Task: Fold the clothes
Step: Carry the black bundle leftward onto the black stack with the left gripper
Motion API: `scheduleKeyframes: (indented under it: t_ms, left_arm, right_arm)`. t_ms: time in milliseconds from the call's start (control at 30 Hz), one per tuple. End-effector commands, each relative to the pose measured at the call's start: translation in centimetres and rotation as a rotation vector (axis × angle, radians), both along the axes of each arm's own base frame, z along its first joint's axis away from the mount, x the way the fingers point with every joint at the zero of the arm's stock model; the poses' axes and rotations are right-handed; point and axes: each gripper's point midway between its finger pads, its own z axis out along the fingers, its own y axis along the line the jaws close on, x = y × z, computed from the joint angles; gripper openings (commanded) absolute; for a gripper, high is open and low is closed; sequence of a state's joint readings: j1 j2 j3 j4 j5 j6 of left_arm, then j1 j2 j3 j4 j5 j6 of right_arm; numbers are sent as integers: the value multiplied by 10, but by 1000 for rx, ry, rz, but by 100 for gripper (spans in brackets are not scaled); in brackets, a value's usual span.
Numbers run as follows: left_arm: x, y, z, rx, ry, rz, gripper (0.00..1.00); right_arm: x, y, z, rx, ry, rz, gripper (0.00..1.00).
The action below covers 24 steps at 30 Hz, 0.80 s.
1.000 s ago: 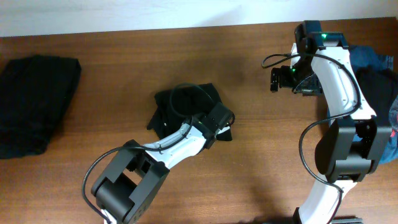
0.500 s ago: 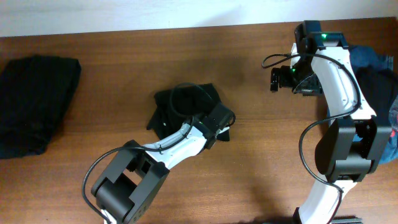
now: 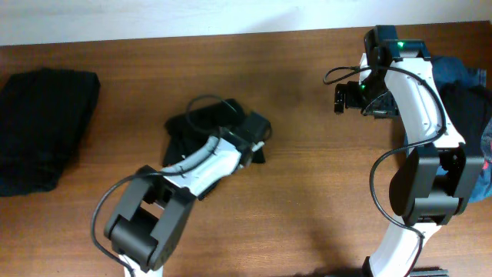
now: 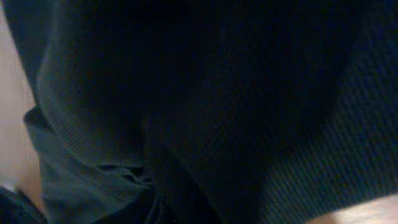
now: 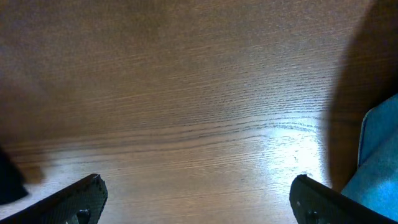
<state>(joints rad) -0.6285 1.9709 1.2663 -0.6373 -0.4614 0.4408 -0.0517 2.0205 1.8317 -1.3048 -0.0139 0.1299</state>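
Observation:
A small crumpled black garment [image 3: 192,135] lies at the table's middle. My left gripper [image 3: 255,132] sits at its right edge, and its fingers are hidden in the cloth. In the left wrist view dark ribbed fabric [image 4: 205,106] fills the frame. My right gripper [image 3: 339,98] is open and empty over bare wood at the back right; both its fingertips show in the right wrist view [image 5: 199,202]. A blue denim piece [image 3: 460,73] lies at the right edge, and its corner shows in the right wrist view [image 5: 380,155].
A folded black pile [image 3: 42,127] lies at the far left. More black cloth [image 3: 470,108] lies with the denim behind the right arm. The wooden table [image 3: 323,192] ends at a white wall at the back.
My left gripper has moved left and slightly back, and the black garment has shifted left with it. The right arm has not moved.

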Motion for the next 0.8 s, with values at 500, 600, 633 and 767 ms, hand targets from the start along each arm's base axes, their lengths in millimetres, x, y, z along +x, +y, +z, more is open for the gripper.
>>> scheduleKeyframes:
  t_ms: [500,600,633,767]
  left_arm:
    - [87,145,79,-191,-151,396,0]
    - [97,168,87,-275,-160,447,0]
    - [100,175,90,-300,-165,461,0]
    - [113,205,108,-419,-200,508,0]
  right_arm:
    - [4,-4,19,-22,-57,-1,99]
    - [4,-4,19,-22,-57,-1,99]
    - [4,-4,19,-22,-57,-1,99]
    - [4,-4,19,-22,-57,-1,99]
